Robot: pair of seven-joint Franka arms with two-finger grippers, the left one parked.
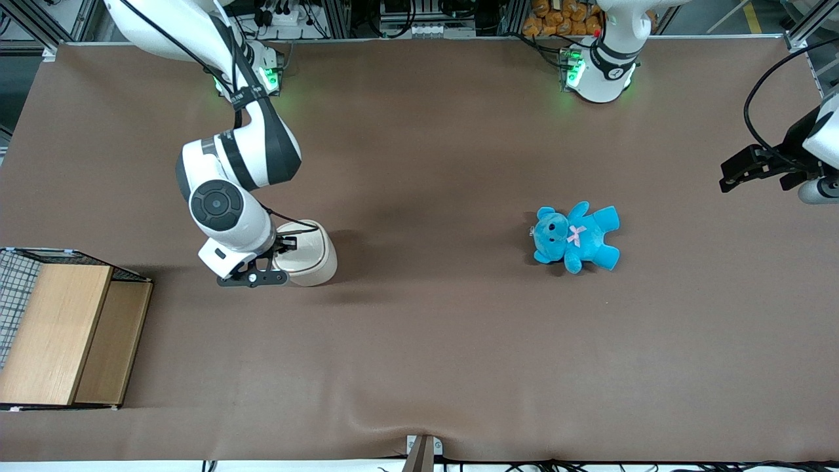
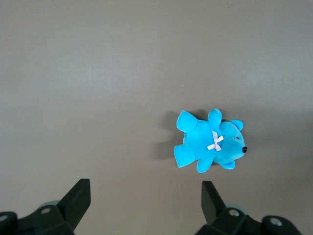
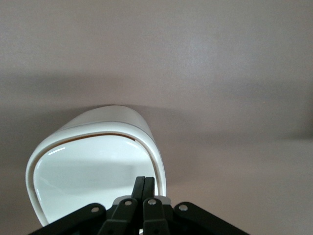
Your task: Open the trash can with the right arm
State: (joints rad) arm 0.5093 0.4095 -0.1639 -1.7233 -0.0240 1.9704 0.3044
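The black fingers are pressed together with no gap between them, their tips resting over the edge of the trash can's flat lid. A thin dark slit shows along one edge of that lid, between it and the cream rim around it — the lid otherwise lies flat in its frame. The gripper sits right at the top of the trash can, on the side toward the working arm's end of the bench, with the wrist of the right arm bent down over it.

The trash can stands upright on the brown bench. A wooden box with a wire-mesh side lies nearer to the front camera, at the working arm's end. A blue teddy with a small pink bow lies flat on the bench, well apart from the can — toward the parked arm's end.
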